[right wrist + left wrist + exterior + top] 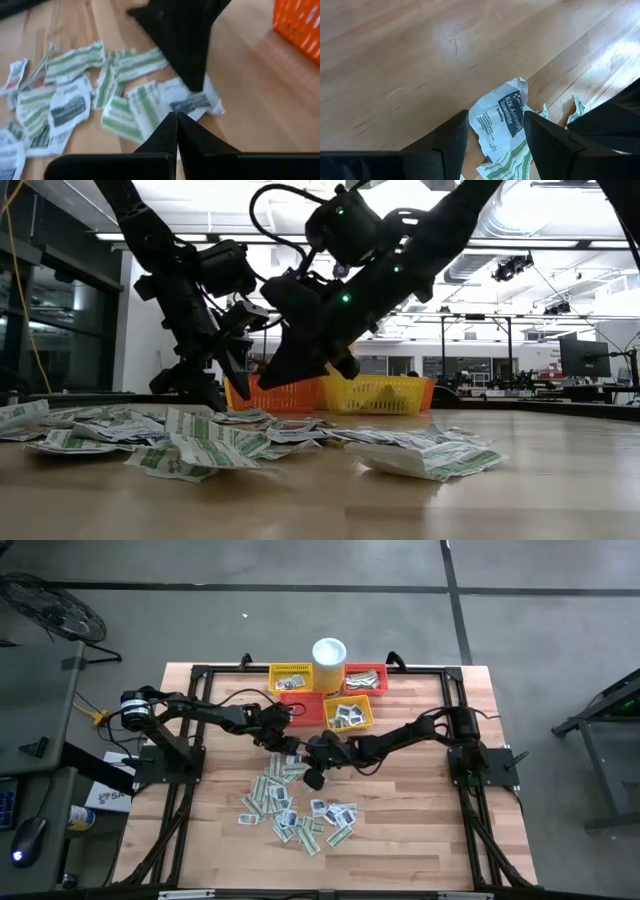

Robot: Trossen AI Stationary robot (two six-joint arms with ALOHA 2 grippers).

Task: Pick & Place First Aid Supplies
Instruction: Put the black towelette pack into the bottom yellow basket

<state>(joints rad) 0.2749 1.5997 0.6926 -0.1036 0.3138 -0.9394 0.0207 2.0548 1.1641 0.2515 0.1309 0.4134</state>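
The first aid sachets lie scattered across the middle of the wooden desk, toward its front edge. The left pincer hangs just over the heap's back edge, fingers apart with a white towelette packet between them (not gripped). The right pincer hovers beside it, fingers pressed together and empty. Mesh baskets sit along the back edge.

baskets: 4 (two yellow, two orange) | cup: 1 | sachets: dozens | arms: 2
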